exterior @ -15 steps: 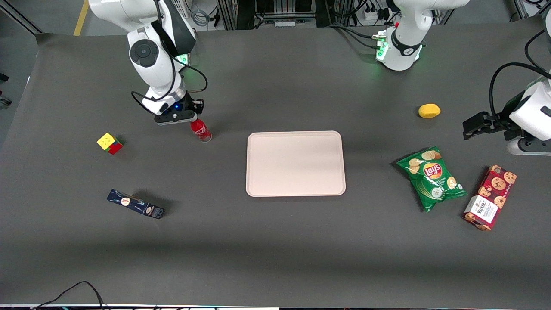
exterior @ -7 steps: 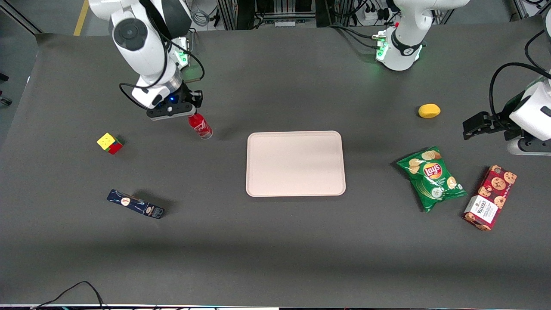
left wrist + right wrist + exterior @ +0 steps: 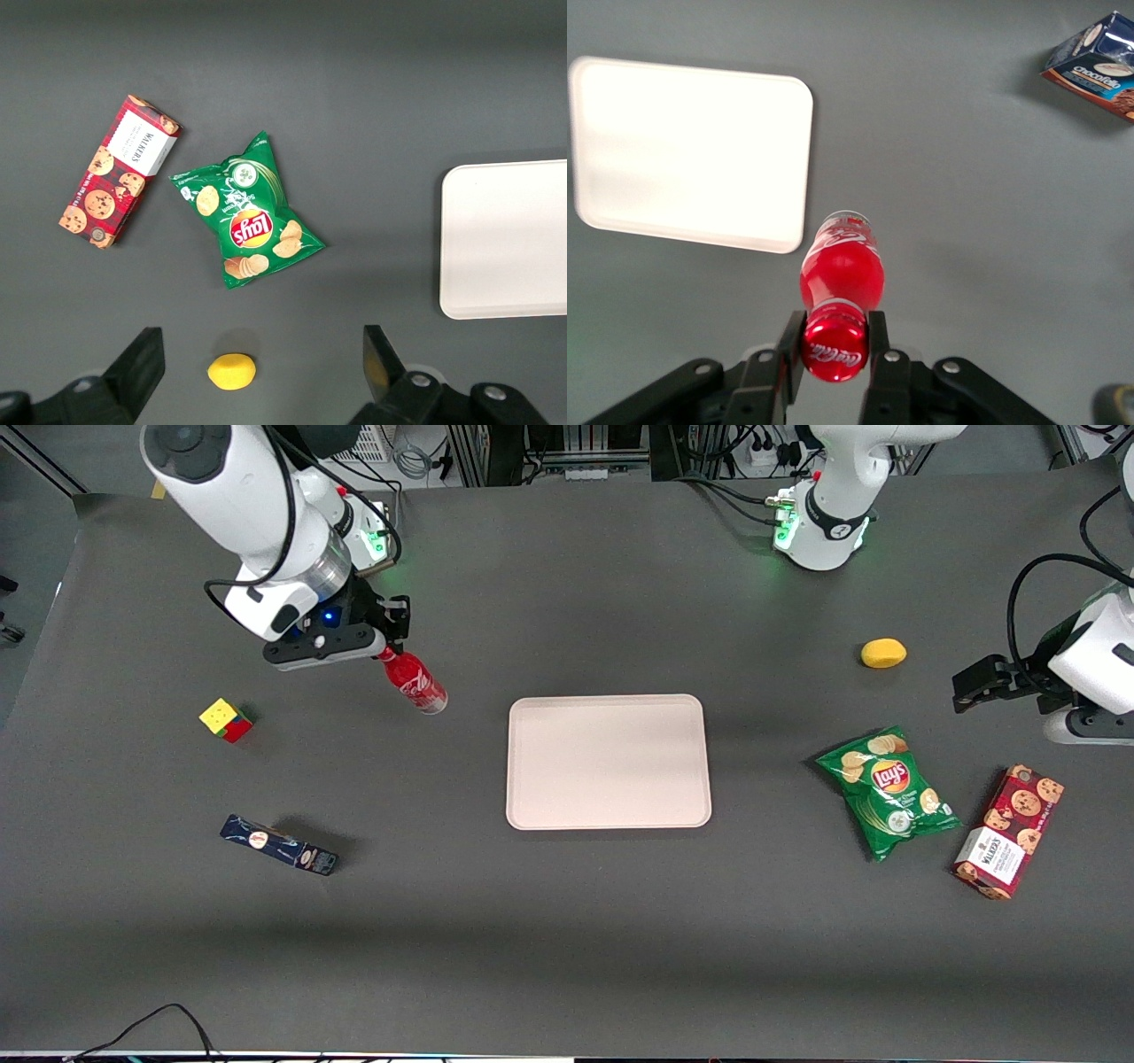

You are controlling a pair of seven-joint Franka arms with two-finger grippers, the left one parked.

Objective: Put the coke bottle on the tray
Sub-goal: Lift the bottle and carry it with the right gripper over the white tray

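Grasp complete: the pincer [image 3: 834, 347] is clenched on the cap of the coke bottle [image 3: 415, 682], which apparently hangs clear of the table [image 3: 567, 939]. Remaining: carry it to the tray [image 3: 608, 762], near and unoccupied, then release.

Even overhead light, bright; dark table [image 3: 567, 921] matte, soft shadows close beside objects. Tray [image 3: 691, 146] blows out near white in the right wrist view, with a glossy highlight on the coke bottle [image 3: 842, 274] clamped at its neck by the gripper [image 3: 834, 341]. Front view sharp edge to edge.
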